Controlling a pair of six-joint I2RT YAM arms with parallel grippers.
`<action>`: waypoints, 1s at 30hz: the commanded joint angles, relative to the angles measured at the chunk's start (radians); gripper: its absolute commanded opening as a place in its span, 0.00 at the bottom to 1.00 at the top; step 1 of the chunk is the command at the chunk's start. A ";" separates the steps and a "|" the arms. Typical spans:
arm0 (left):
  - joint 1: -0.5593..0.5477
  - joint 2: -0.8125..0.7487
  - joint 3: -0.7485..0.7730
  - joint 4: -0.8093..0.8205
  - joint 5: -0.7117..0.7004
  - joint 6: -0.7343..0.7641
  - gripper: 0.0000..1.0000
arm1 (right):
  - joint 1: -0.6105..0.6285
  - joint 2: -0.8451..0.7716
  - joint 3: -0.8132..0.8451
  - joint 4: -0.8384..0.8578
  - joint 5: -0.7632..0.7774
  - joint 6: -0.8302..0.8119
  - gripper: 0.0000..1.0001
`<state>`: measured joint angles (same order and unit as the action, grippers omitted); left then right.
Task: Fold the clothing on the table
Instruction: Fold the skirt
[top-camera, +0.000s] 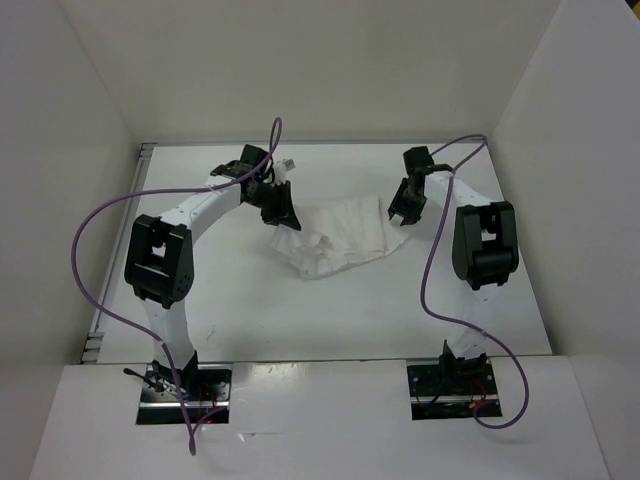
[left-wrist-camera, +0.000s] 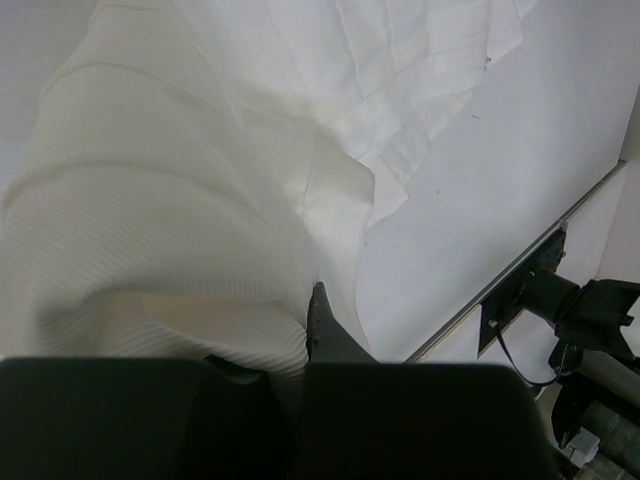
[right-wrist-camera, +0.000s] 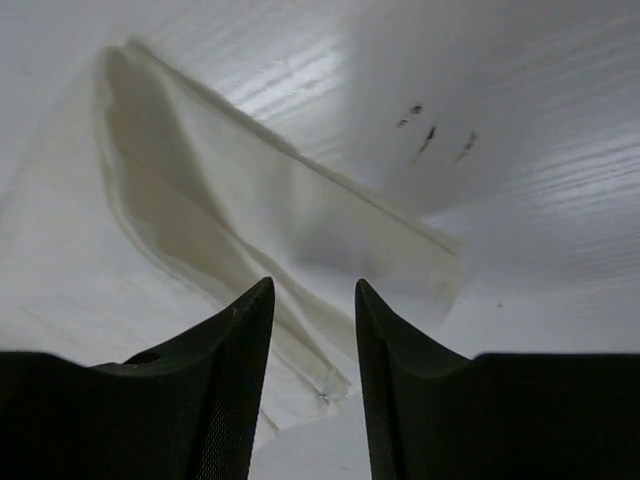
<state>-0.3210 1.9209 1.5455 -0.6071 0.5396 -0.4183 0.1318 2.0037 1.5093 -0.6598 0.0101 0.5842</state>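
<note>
The clothing (top-camera: 335, 238) is a white skirt lying rumpled mid-table, partly doubled over itself. My left gripper (top-camera: 280, 210) is at its left edge, shut on the clothing. In the left wrist view the ribbed fabric (left-wrist-camera: 170, 250) drapes over one finger, so only the other fingertip (left-wrist-camera: 322, 320) shows. My right gripper (top-camera: 405, 205) hovers just over the skirt's right edge. Its jaws stand open in the right wrist view (right-wrist-camera: 313, 290), with a flat folded corner of clothing (right-wrist-camera: 260, 200) below and nothing between them.
The white table (top-camera: 480, 300) is boxed in by white walls on three sides, and its metal rim (left-wrist-camera: 520, 250) runs close by. Purple cables (top-camera: 100, 270) loop beside both arms. A black arm mount (left-wrist-camera: 560, 300) sits past the rim.
</note>
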 joint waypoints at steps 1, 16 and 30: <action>0.016 -0.043 0.019 -0.010 0.003 0.033 0.00 | -0.018 0.015 -0.053 -0.043 0.024 -0.027 0.44; 0.014 0.109 0.297 -0.140 0.043 0.095 0.00 | 0.071 -0.085 -0.345 0.051 -0.183 0.028 0.05; -0.138 0.269 0.433 -0.140 0.025 0.047 0.00 | 0.183 -0.114 -0.337 0.092 -0.225 0.095 0.05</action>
<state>-0.4458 2.1620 1.9011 -0.7391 0.5472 -0.3473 0.2852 1.8931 1.1851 -0.5831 -0.2253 0.6617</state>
